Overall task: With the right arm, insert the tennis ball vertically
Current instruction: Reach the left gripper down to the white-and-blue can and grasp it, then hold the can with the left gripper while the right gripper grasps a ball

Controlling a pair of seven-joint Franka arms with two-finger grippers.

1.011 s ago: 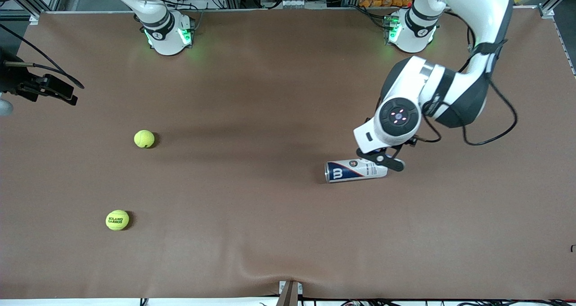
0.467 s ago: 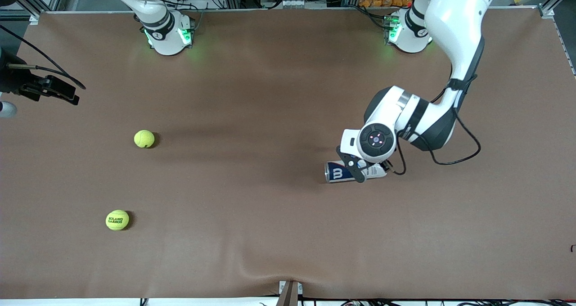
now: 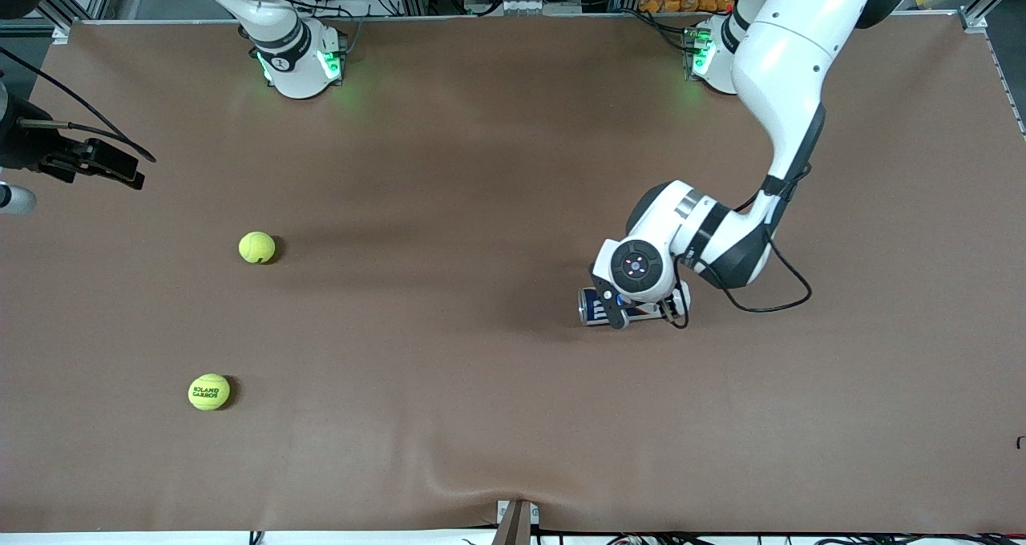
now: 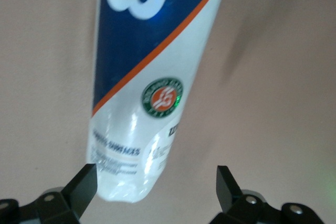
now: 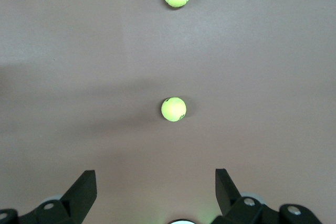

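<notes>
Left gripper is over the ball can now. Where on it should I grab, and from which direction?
Probably from straight above, across the can's round body near the middle. It lies on its side on the table, and the left gripper's open fingers are still above it, near one end, so shift along it before closing.

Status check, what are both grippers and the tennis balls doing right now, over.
Left gripper open over lying ball can. Right gripper open, waiting at the right arm's end. Two tennis balls untouched on table. Nothing blocking.

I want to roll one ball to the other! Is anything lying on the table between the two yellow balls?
No. Only bare brown table lies between the plain tennis ball and the printed tennis ball; the front and right wrist views both show it.
</notes>
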